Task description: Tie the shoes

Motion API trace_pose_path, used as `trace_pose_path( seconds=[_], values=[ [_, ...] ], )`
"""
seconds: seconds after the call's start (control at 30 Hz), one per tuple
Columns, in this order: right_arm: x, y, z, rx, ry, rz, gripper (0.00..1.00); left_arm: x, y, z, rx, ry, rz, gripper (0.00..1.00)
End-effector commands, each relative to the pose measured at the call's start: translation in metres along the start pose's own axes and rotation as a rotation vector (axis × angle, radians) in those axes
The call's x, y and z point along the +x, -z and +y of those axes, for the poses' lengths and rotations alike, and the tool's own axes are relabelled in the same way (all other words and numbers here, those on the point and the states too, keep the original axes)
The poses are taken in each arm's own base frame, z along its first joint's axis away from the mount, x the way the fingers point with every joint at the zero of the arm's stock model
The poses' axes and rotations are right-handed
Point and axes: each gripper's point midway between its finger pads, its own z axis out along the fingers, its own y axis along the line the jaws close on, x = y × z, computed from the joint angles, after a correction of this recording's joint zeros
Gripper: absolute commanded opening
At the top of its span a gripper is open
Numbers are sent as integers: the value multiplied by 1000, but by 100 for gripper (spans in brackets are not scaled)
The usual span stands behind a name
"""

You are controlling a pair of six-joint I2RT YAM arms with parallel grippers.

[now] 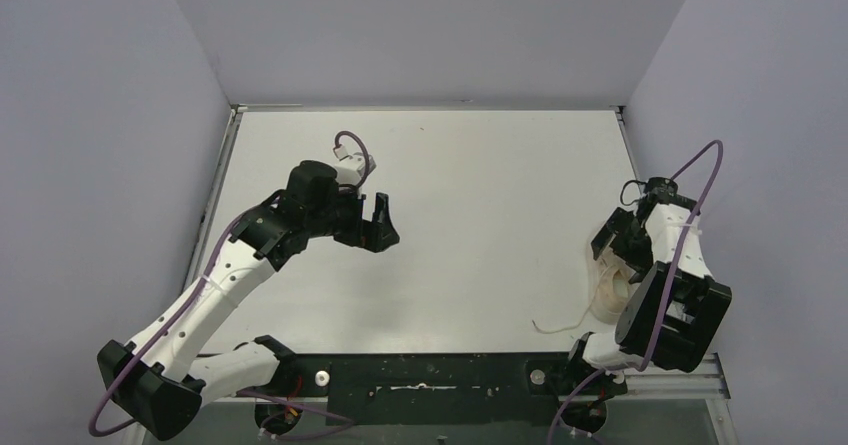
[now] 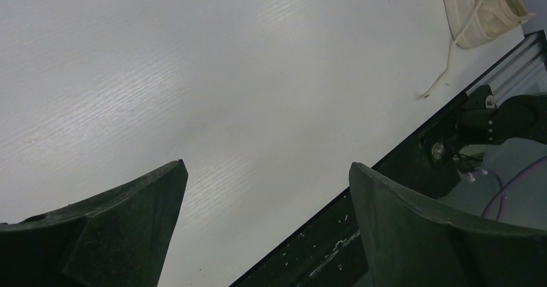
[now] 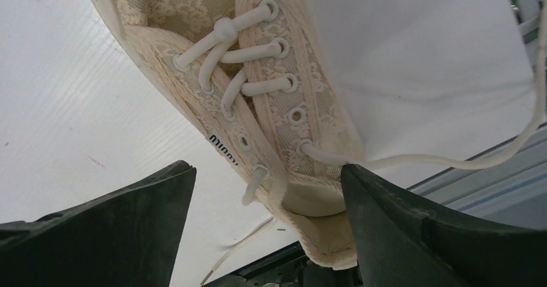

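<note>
The cream-beige sneaker (image 3: 258,93) lies at the table's near right edge. It is mostly hidden under my right arm in the top view (image 1: 608,300) and shows far off in the left wrist view (image 2: 484,6). Its laces are loose: one end (image 3: 451,162) runs right past my right finger, and another (image 1: 560,323) trails left on the table. My right gripper (image 3: 268,166) is open and straddles the shoe's heel end, holding nothing; it also shows in the top view (image 1: 618,250). My left gripper (image 1: 385,233) is open and empty over mid-table, far from the shoe; the left wrist view (image 2: 267,164) shows bare table between its fingers.
A black rail (image 1: 430,375) runs along the table's near edge, just behind the shoe's heel. Grey walls close the left, back and right sides. Purple cables (image 1: 700,180) loop off both arms.
</note>
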Motion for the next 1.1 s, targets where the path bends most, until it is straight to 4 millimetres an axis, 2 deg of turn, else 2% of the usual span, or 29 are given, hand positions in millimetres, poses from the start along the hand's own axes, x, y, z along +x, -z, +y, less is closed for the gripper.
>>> trace_pose_path(
  seconds=[0.0,0.2,0.3,0.43,0.53,0.6,0.83,0.93,1.07],
  values=[
    [-5,-9,18,-110,27,9,84,-1,15,-11,43,-56,6,96],
    [-7,-14,23,-132,36,55,78,0,8,-11,38,-65,47,96],
    [-2,-12,25,-130,56,92,74,1,0,-11,37,-49,69,96],
    [2,4,17,-30,89,102,74,-7,-4,-9,11,-49,99,96],
    [5,21,15,-18,61,92,76,-14,-9,-7,-14,-50,124,96],
    [7,26,14,-25,31,86,77,-15,-15,-6,-17,-45,144,96],
    [12,15,18,-54,16,106,74,-20,-33,-12,19,-32,171,96],
    [13,3,26,-91,24,130,62,-21,-37,-10,11,-34,180,96],
    [8,-12,26,-72,26,126,60,-17,-40,-7,-4,-37,206,96]
  ],
)
